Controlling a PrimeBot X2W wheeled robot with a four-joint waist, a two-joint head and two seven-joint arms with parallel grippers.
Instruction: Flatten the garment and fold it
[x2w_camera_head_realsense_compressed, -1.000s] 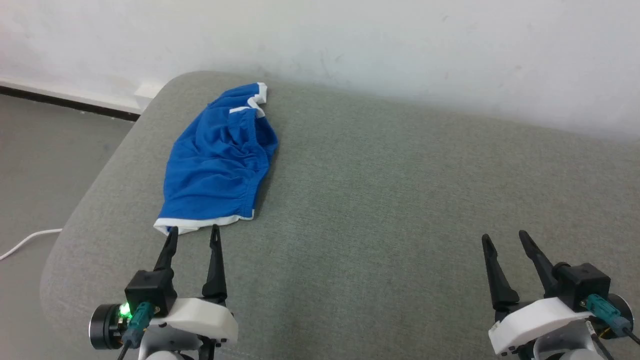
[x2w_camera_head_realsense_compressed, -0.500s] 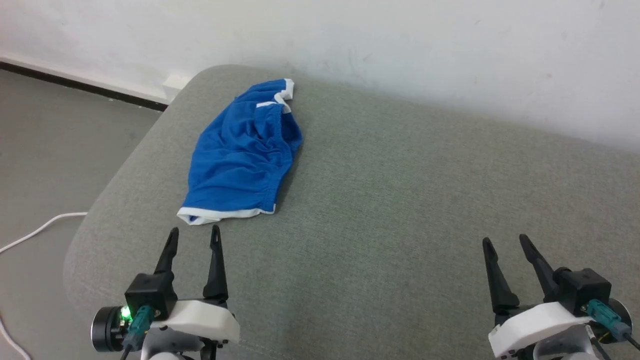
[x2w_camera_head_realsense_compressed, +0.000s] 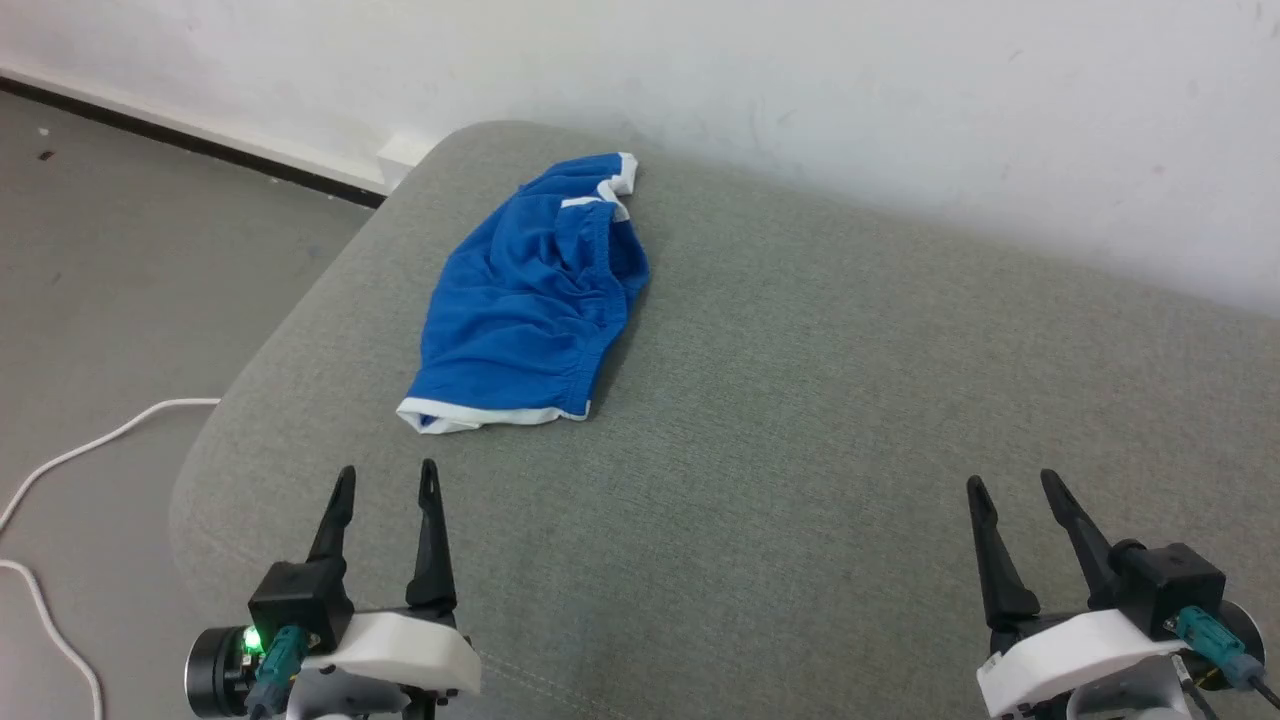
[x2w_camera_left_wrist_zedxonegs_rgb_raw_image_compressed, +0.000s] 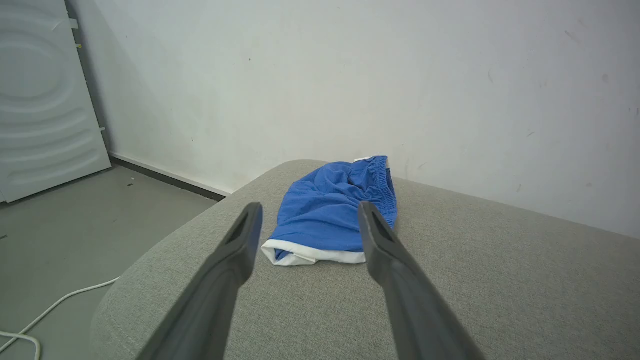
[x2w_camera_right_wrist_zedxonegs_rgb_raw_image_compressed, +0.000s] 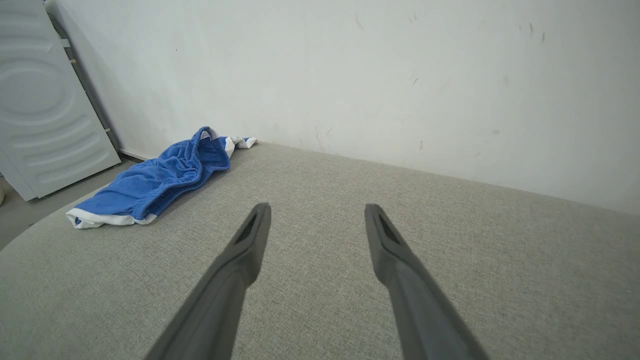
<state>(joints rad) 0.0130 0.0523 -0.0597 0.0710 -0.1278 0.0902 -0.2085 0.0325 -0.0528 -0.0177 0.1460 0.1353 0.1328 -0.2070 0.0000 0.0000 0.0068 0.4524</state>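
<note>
The shorts (x2w_camera_head_realsense_compressed: 530, 300) are lying on the cushion (x2w_camera_head_realsense_compressed: 800, 420) just ahead of the left gripper (x2w_camera_head_realsense_compressed: 386, 467)'s jaws and well off to the left of the right gripper (x2w_camera_head_realsense_compressed: 1010, 477)'s jaws, with the wall (x2w_camera_head_realsense_compressed: 800, 90) rising beyond both and a cable (x2w_camera_head_realsense_compressed: 160, 407) trailing over the floor (x2w_camera_head_realsense_compressed: 120, 250) further left.

No readable text, label or number anywhere

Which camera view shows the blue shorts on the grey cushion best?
The head view: it looks down on the shorts, showing their full crumpled outline, white hems and gathered waist. The left wrist view sees them low and foreshortened, near hem foremost. The right wrist view shows them side-on, off to its left.
</note>
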